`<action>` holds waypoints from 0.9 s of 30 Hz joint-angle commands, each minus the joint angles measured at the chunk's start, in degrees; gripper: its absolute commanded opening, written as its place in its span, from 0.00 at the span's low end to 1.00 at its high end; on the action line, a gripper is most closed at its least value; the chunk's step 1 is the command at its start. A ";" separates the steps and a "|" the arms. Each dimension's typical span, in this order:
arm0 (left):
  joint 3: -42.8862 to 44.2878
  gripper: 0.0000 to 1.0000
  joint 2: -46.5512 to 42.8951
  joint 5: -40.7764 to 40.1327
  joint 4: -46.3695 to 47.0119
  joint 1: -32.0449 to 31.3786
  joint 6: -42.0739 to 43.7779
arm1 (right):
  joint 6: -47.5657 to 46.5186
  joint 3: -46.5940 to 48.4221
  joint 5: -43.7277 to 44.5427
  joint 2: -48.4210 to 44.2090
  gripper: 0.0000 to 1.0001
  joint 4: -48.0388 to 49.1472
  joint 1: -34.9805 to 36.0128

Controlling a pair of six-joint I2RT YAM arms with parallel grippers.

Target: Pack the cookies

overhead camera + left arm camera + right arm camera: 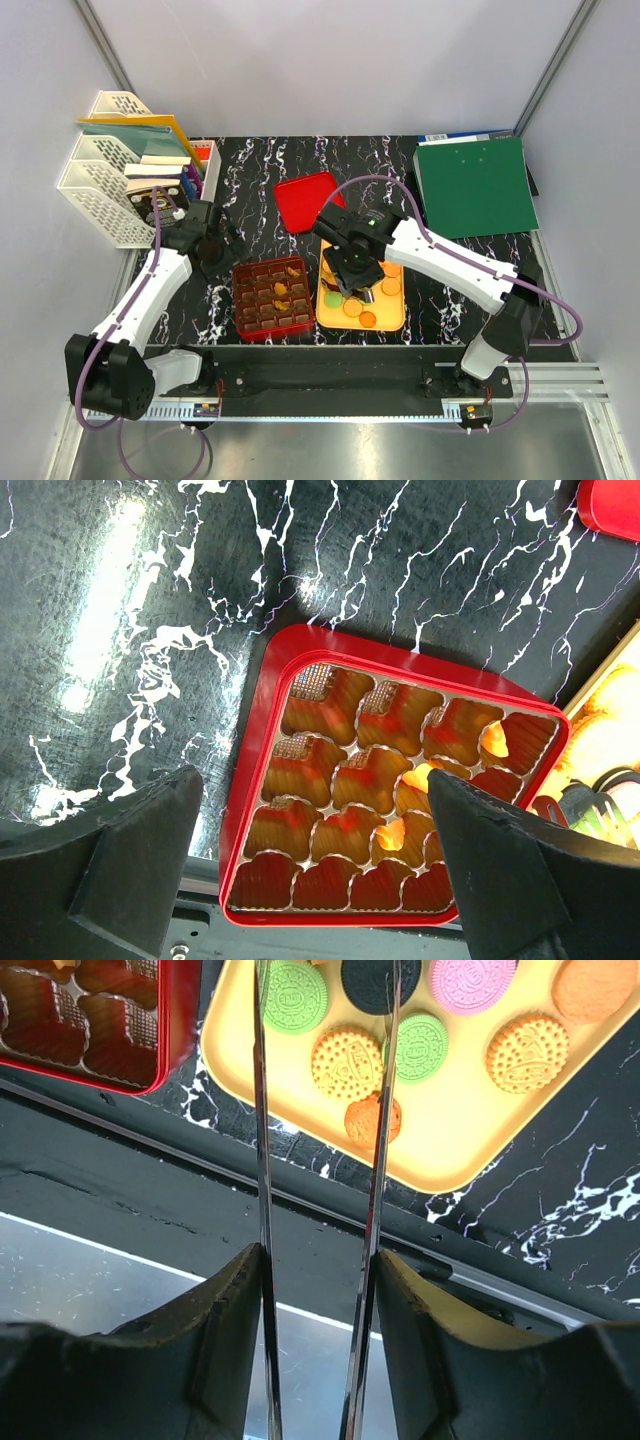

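**Right arm over the cookie tray, left arm open beside the box**

The right gripper [323, 1000] hangs over the yellow tray [460, 1110]. Its two thin metal blades stand apart and parallel, with nothing pinched between them where they show (their tips run off the top of the wrist view). Most of the cookies [527, 1052] lie loose on that tray. Along its far part, from left to right, are a green one, a black one, a pink one and an orange one. Nearer lie a scalloped golden cookie [347, 1060], a second green one and another golden one. A small orange cookie [372, 1120] sits closest to the tray's near rim. In the wrist view the scalloped cookie and the small orange one fall between the two blades, and whether either blade touches them cannot be told.

The tray sits on the black marbled table [250, 170], just to the right of the red grid box [246, 800]. A few orange cookies already rest in the box's cells, mostly towards its right side. The other cells show only their ribbed brown liner.

The left gripper [212, 248] is released, its black fingers [150, 860] spread wide. It is held above the table just left of the box, holding nothing.

Farther back lie a red lid [308, 200], a green folder [475, 185] at the far right, and white file racks [95, 195] at the far left.
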 commanded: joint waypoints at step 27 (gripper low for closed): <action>0.27 0.99 -0.97 1.11 1.10 0.17 -0.17 | -0.66 -2.64 -0.99 -0.08 0.52 3.37 -0.26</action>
